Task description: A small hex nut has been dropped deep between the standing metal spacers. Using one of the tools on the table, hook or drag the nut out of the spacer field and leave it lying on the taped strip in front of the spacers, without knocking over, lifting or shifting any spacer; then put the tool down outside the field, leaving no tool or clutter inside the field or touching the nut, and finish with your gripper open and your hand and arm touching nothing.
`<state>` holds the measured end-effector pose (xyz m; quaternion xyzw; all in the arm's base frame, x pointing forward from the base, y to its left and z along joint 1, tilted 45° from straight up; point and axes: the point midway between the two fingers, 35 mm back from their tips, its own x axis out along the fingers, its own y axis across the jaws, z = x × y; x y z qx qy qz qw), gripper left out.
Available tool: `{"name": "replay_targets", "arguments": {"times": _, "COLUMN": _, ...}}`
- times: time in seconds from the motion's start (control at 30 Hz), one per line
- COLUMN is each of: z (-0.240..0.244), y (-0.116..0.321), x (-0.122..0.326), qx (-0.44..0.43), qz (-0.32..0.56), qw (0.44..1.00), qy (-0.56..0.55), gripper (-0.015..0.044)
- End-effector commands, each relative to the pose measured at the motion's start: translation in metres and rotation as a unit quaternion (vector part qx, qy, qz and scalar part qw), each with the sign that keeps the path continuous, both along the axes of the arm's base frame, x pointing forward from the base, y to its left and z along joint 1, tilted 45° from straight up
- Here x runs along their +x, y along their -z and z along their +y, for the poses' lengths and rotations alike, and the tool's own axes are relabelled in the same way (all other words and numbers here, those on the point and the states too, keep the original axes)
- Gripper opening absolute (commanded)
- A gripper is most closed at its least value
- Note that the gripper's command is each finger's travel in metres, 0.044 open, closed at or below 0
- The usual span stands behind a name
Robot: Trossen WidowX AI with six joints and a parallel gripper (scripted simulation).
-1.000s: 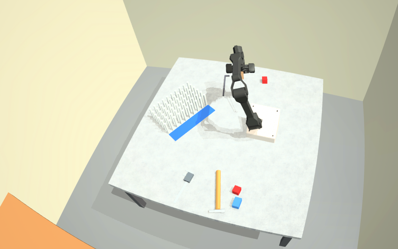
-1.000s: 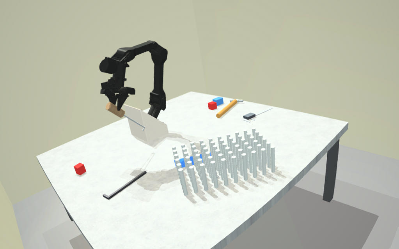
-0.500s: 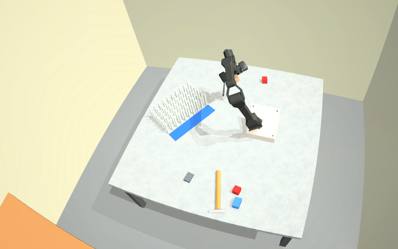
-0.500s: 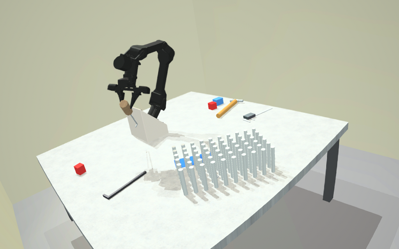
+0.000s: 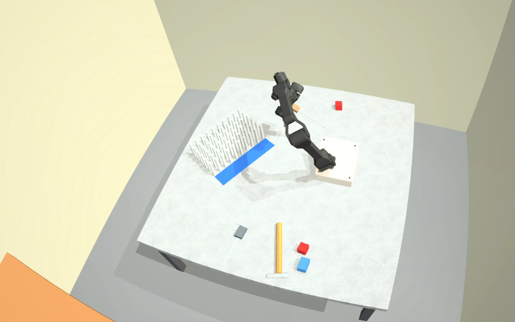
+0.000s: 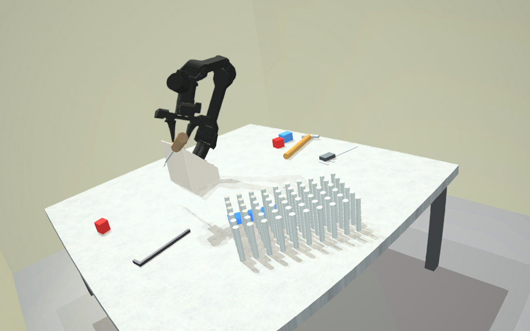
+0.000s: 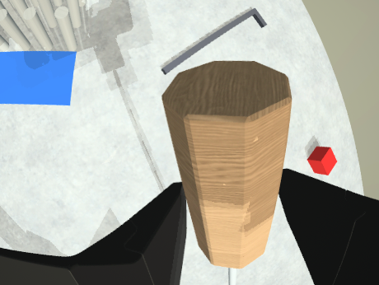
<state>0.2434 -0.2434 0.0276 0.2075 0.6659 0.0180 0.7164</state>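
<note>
My gripper is shut on the wooden handle of a thin metal hooked rod. It holds the tool in the air, tilted, beside the field; the rod points away from the spacers. The metal spacers stand upright in rows. The blue taped strip lies in front of them. I cannot make out the nut. A dark L-shaped bar lies on the table beside the field, hidden by the arm in the top view.
A red cube lies beyond the bar. On the opposite side lie a hammer, a grey block with thin wires, a red block and a blue block. The arm stands at a pale base.
</note>
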Motion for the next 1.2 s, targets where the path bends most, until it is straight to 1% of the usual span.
{"name": "replay_targets", "arguments": {"times": 0.0, "z": 0.012, "y": -0.008, "x": 0.007, "qx": -0.008, "qz": -0.023, "qw": 0.997, "qy": -0.069, "gripper": 0.0}}
{"name": "replay_targets", "arguments": {"times": 0.3, "z": 0.036, "y": -0.025, "x": 0.02, "qx": -0.028, "qz": -0.069, "qw": 0.975, "qy": -0.211, "gripper": 0.0}}
{"name": "replay_targets", "arguments": {"times": 0.57, "z": 0.058, "y": -0.038, "x": 0.029, "qx": -0.045, "qz": -0.109, "qw": 0.936, "qy": -0.333, "gripper": 0.0}}
{"name": "replay_targets", "arguments": {"times": 0.87, "z": 0.083, "y": -0.053, "x": 0.037, "qx": -0.062, "qz": -0.153, "qw": 0.87, "qy": -0.464, "gripper": 0.0}}
{"name": "replay_targets", "arguments": {"times": 1.17, "z": 0.109, "y": -0.068, "x": 0.043, "qx": -0.078, "qz": -0.194, "qw": 0.784, "qy": -0.585, "gripper": 0.0}}
